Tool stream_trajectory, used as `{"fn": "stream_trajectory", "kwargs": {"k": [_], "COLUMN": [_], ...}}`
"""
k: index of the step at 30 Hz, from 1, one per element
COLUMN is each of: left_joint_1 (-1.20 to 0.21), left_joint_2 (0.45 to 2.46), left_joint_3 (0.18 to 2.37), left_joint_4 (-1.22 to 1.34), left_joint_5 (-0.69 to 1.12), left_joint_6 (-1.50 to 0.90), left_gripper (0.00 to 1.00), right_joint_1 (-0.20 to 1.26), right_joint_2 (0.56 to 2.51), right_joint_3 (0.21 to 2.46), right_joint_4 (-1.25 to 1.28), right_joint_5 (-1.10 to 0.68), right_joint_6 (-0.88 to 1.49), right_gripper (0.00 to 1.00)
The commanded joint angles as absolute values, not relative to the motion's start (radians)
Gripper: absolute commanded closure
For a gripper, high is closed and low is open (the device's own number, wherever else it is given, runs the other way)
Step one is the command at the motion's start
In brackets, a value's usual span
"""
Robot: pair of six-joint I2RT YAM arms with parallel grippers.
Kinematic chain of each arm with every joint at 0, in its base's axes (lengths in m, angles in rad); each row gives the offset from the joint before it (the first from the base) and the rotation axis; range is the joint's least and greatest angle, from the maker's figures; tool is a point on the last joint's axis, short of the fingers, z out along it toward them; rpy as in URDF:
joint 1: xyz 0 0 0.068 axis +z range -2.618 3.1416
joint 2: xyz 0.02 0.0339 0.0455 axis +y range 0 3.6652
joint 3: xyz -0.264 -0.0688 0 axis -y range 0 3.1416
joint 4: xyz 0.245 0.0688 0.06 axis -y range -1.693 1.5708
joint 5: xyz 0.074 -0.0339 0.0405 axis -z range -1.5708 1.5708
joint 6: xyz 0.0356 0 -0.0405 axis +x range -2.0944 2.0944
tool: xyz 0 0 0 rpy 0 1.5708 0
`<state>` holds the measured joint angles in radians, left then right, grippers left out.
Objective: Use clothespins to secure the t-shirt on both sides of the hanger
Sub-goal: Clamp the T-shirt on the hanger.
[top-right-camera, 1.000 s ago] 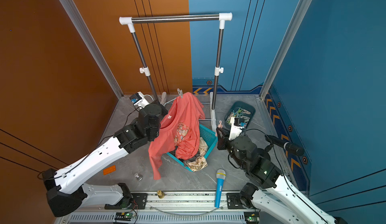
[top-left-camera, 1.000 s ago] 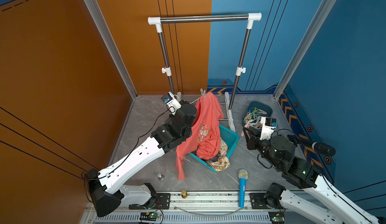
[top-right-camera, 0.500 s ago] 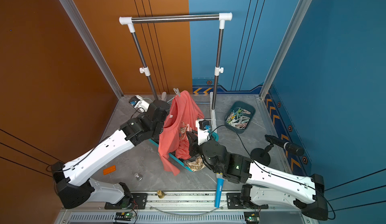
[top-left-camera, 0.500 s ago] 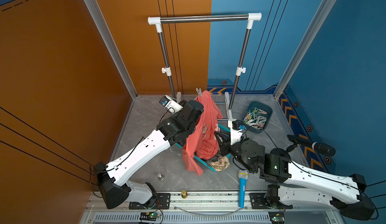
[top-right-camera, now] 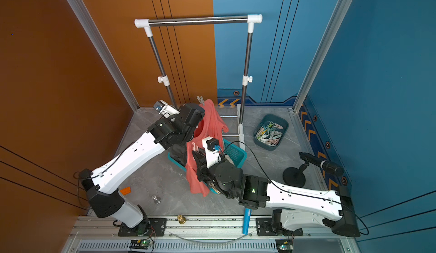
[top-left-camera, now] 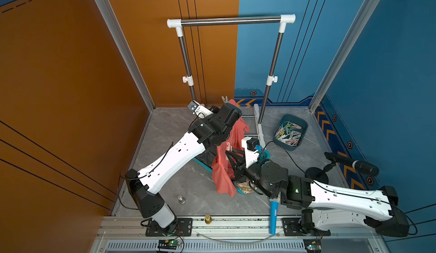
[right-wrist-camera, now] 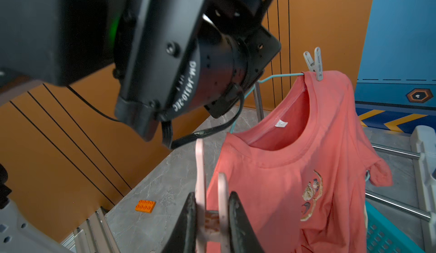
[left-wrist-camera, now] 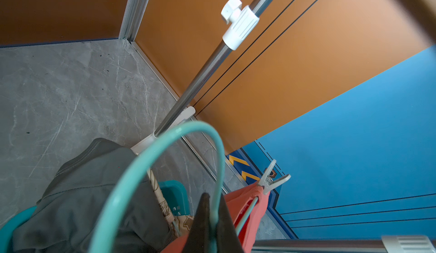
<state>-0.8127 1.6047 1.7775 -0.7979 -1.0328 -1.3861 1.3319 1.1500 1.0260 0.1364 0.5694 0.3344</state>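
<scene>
Between the right gripper's [right-wrist-camera: 212, 196] fingers a pink clothespin [right-wrist-camera: 223, 190] is pinched, its free ends spread. That arm has swung from the bin [top-left-camera: 303, 122] at 2 o'clock over to the t-shirt [right-wrist-camera: 283, 181]. A grey clothespin [right-wrist-camera: 315, 63] already grips the 12 o'clock shoulder, so the second side likely comes next. The left gripper [left-wrist-camera: 213, 207] is clamped tight on the hanger [left-wrist-camera: 165, 143].

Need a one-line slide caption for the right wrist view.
Right gripper grips a pink clothespin beside the coral t-shirt, one shoulder already pinned to the teal hanger by a grey clothespin.
</scene>
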Motion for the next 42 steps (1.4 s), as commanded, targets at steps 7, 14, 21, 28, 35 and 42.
{"fn": "stream_trajectory", "kwargs": {"k": [7,14,21,28,35,42], "left_joint_1": [-0.821,-0.821,-0.818,-0.813,-0.811,-0.810], "left_joint_2": [1.611,1.616,1.608,1.603,1.603,1.608], "left_joint_3": [1.817,1.828,1.823,1.821,1.805,1.815], "left_joint_4": [-0.827,-0.827,-0.827,-0.828,-0.841,-0.840], "left_joint_5": [-1.069,-1.062,-1.055,-1.039,-1.048,-1.040], "left_joint_6": [-1.411,-1.412,-1.421,-1.421,-1.451,-1.451], "left_gripper": [1.00,1.00,1.00,1.00,1.00,1.00], "right_joint_1": [1.340,1.340,1.340,1.340,1.356,1.367], "right_joint_2": [1.236,1.304,1.346,1.385,1.446,1.477], "right_joint_3": [1.068,1.078,1.100,1.087,1.127,1.107], "right_joint_4": [0.268,0.320,0.312,0.333,0.319,0.326], "right_joint_5": [0.653,0.664,0.684,0.741,0.834,0.911], "right_joint_6": [0.305,0.297,0.297,0.250,0.212,0.195], "right_gripper": [1.00,1.00,1.00,1.00,1.00,0.94]}}
